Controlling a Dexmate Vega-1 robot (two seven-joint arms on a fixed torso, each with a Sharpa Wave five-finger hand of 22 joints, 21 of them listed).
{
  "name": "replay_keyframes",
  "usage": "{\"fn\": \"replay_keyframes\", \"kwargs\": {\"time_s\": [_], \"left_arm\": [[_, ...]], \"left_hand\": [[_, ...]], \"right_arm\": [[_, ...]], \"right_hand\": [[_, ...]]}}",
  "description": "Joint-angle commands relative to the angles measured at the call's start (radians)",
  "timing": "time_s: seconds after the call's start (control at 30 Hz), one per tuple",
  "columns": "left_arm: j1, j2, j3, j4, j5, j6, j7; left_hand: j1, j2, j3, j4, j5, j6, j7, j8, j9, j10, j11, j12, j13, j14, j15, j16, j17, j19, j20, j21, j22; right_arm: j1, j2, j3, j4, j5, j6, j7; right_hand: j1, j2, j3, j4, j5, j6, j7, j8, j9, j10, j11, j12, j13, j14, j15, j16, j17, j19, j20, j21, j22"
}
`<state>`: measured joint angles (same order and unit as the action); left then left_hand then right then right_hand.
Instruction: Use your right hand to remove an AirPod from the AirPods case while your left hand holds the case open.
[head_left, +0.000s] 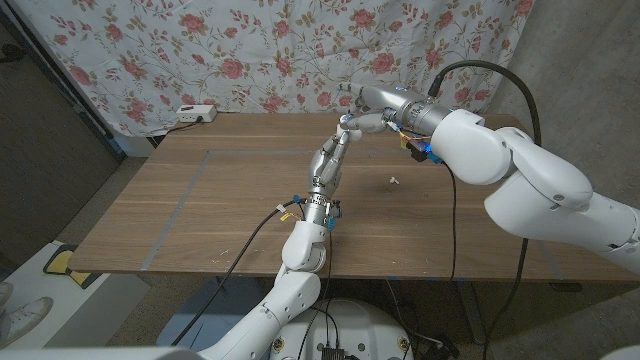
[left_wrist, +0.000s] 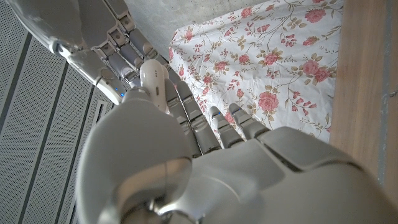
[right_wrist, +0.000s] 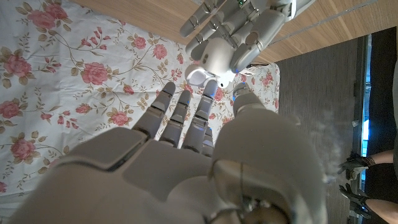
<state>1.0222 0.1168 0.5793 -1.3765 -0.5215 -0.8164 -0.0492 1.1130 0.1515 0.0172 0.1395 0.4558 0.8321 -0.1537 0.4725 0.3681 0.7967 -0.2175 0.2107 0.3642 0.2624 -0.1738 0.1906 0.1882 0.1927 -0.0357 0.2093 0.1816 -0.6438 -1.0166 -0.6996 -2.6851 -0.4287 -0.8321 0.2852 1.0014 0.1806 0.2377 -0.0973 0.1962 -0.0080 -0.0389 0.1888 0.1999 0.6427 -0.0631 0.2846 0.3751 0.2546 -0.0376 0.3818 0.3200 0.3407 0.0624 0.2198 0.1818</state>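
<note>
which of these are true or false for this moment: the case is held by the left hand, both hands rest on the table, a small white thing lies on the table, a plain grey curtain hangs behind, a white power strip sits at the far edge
1. The left hand holds the AirPods case. True.
2. Both hands rest on the table. False: the left hand and right hand meet raised above it.
3. A small white thing lies on the table. True; too small to identify.
4. A plain grey curtain hangs behind. False: the floral cloth has red roses on white.
5. A white power strip sits at the table's far edge. True.
</note>
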Motion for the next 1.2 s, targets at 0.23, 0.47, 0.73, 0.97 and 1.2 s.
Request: {"fn": "replay_keyframes", "kwargs": {"time_s": [0.23,0.47,0.73,0.97,1.2], "left_arm": [[0.011,0.009,0.001,-0.021,0.066,-0.01,0.048],[0.013,0.012,0.003,-0.029,0.072,-0.008,0.058],[0.014,0.011,0.001,-0.033,0.101,-0.006,0.084],[0.016,0.016,-0.005,-0.042,0.158,-0.009,0.118],[0.013,0.02,0.003,-0.038,0.141,-0.01,0.107]], "left_hand": [[0.013,0.001,-0.007,0.001,0.007,0.041,-0.032,0.006,0.008,0.006,-0.003,0.003,0.005,0.007,-0.014,0.007,0.004,0.0,-0.01,-0.005,-0.001],[0.014,0.002,-0.009,0.002,0.008,0.042,-0.028,0.006,0.008,0.006,-0.003,0.003,0.005,0.007,-0.016,0.007,0.005,0.001,-0.011,-0.004,-0.001],[0.016,0.002,-0.011,0.002,0.009,0.041,-0.031,0.005,0.009,0.006,-0.003,0.003,0.006,0.007,-0.015,0.006,0.005,0.001,-0.012,-0.005,-0.001],[0.017,0.003,-0.013,0.003,0.01,0.04,-0.031,0.005,0.01,0.006,-0.003,0.003,0.006,0.007,-0.015,0.006,0.005,0.002,-0.012,-0.004,-0.001],[0.019,0.004,-0.015,0.003,0.011,0.042,-0.029,0.006,0.01,0.006,-0.003,0.003,0.007,0.007,-0.017,0.006,0.005,0.002,-0.012,-0.004,-0.001]], "right_arm": [[-0.009,0.031,-0.012,-0.009,-0.09,-0.004,0.059],[-0.02,0.034,-0.015,-0.016,-0.141,0.0,0.075],[-0.045,0.043,0.0,-0.018,-0.179,0.012,0.091],[-0.061,0.053,0.016,-0.015,-0.197,0.026,0.112],[-0.074,0.067,0.026,-0.013,-0.217,0.033,0.126]], "right_hand": [[-0.017,-0.001,0.005,0.009,0.005,-0.004,0.006,0.008,0.002,0.008,0.015,-0.006,-0.001,0.01,-0.025,-0.003,-0.001,0.01,0.004,0.008,0.002],[-0.028,-0.004,0.005,0.016,0.005,0.003,0.01,0.011,0.001,0.014,0.027,-0.007,-0.005,0.021,-0.025,-0.003,-0.005,0.019,0.003,0.01,0.002],[-0.032,-0.008,0.008,0.017,0.006,0.009,0.013,0.014,0.001,0.004,0.049,-0.016,-0.011,0.026,-0.023,-0.008,-0.011,0.026,0.004,0.012,0.001],[-0.033,-0.009,0.011,0.017,0.007,0.011,0.014,0.015,0.001,0.001,0.054,-0.021,-0.016,0.025,-0.02,-0.011,-0.014,0.029,0.005,0.013,0.001],[-0.032,-0.009,0.018,0.013,0.009,0.021,0.018,0.018,0.0,0.059,0.028,-0.007,-0.026,0.051,-0.035,-0.005,-0.019,0.038,0.001,0.014,0.001]]}}
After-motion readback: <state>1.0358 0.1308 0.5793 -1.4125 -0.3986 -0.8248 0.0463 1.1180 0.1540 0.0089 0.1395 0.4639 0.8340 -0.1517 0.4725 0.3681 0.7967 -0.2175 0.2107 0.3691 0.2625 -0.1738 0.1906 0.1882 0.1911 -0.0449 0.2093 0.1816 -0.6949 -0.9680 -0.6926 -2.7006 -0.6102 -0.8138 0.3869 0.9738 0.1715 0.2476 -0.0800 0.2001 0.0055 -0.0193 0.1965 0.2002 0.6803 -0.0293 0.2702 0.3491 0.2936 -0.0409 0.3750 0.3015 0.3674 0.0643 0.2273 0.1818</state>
